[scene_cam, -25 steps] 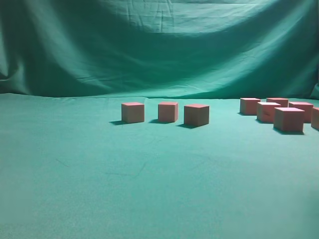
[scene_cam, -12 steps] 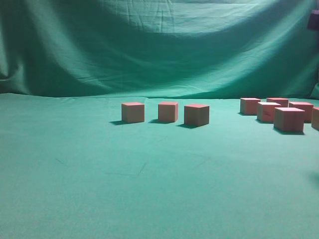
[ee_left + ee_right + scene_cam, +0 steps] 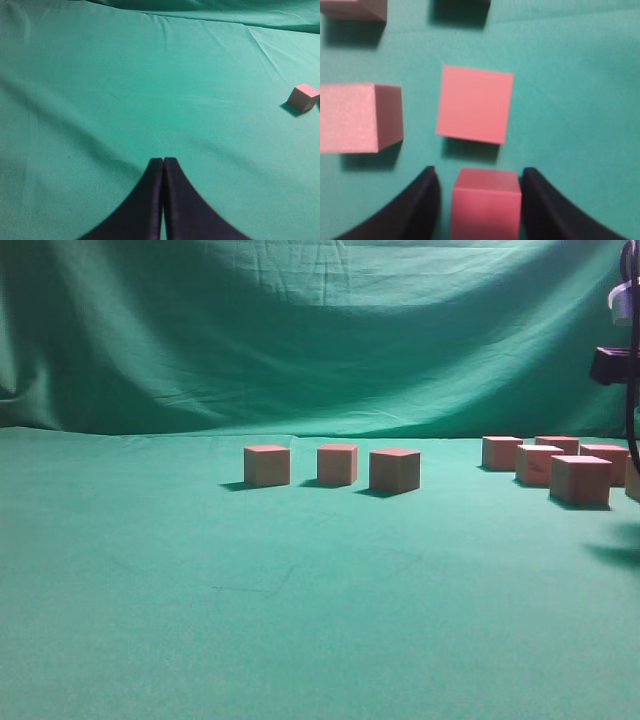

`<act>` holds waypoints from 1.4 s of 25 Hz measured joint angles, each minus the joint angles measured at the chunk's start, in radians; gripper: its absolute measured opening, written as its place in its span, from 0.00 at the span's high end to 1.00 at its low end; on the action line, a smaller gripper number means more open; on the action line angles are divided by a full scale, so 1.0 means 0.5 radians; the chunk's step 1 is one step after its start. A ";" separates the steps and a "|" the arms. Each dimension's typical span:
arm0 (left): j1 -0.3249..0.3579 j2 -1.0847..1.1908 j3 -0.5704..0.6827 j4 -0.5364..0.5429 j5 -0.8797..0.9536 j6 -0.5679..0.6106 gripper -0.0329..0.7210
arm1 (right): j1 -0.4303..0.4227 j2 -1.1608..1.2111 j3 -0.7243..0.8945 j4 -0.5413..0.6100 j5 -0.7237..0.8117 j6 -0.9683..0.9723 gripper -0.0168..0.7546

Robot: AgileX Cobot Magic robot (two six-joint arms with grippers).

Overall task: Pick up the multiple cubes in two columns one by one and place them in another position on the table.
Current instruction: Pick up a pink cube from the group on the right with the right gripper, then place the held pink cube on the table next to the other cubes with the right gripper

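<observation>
A: What is different now, compared with a second ago?

B: In the exterior view, the right arm has come into the picture at the 3 o'clock edge, above the group of pink foam cubes (image 3: pixel 579 479) on the green cloth counter (image 3: pixel 300 620). One second ago that corner was empty. A new shadow also lies on the cloth at about 4 o'clock.

A: And what does this mean for the task?

B: I judge that the arm is going down for the next cube. In the right wrist view, the right pincer (image 3: pixel 485 200) has its jaws apart, and one pink cube (image 3: pixel 486 202) sits between them at 6 o'clock. The jaws are not pressing on it, as far as I can see. Three other cubes (image 3: pixel 337 464) stand in a row near the middle of the counter, so I think these are already placed.

A: Is there enough room around this cube?

B: It is narrow. A second cube (image 3: pixel 475 104) is just beyond it at 12 o'clock, and another one (image 3: pixel 359 117) lies at 10 o'clock. The left jaw could touch that neighbour.

A: And the left arm?

B: The left pincer (image 3: pixel 163 167) has its jaws together and holds nothing. It hangs over bare cloth, and only one small cube (image 3: pixel 303 96) is seen at 2 o'clock, well apart.
</observation>
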 joint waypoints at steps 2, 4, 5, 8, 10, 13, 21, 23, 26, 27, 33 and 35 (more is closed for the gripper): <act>0.000 0.000 0.000 0.000 0.000 0.000 0.96 | 0.000 0.016 0.000 -0.010 -0.008 0.000 0.63; 0.000 0.000 0.000 0.000 0.000 0.000 0.96 | 0.000 0.020 0.000 -0.019 -0.016 0.000 0.62; 0.000 0.000 0.000 0.000 0.000 0.000 0.96 | 0.000 0.021 0.000 -0.023 -0.016 0.000 0.62; 0.000 0.000 0.000 0.000 0.000 0.000 0.96 | 0.000 0.014 -0.013 -0.018 0.026 0.000 0.62; 0.000 0.000 0.000 0.000 0.000 0.000 0.96 | 0.023 -0.034 -0.050 -0.009 0.147 0.000 0.62; 0.000 0.000 0.000 0.000 0.000 0.000 0.96 | 0.141 -0.180 -0.178 0.045 0.342 -0.022 0.62; 0.000 0.000 0.000 0.000 0.000 0.000 0.96 | 0.773 -0.227 -0.912 0.213 0.685 -0.156 0.62; 0.000 0.000 0.000 0.000 0.000 0.000 0.96 | 0.910 -0.103 -1.107 0.216 0.780 -0.146 0.62; 0.000 0.000 0.000 0.000 0.000 0.000 0.96 | 1.069 0.157 -1.384 0.221 0.922 -0.003 0.62; 0.000 0.000 0.000 0.000 0.000 0.000 0.96 | 1.111 0.261 -1.476 0.221 0.978 0.061 0.62; 0.000 0.000 0.000 0.000 0.000 0.000 0.96 | 1.247 0.810 -1.951 0.224 1.218 0.384 0.62; 0.000 0.000 0.000 0.000 0.000 0.000 0.96 | 1.255 0.946 -2.053 0.224 1.237 0.468 0.62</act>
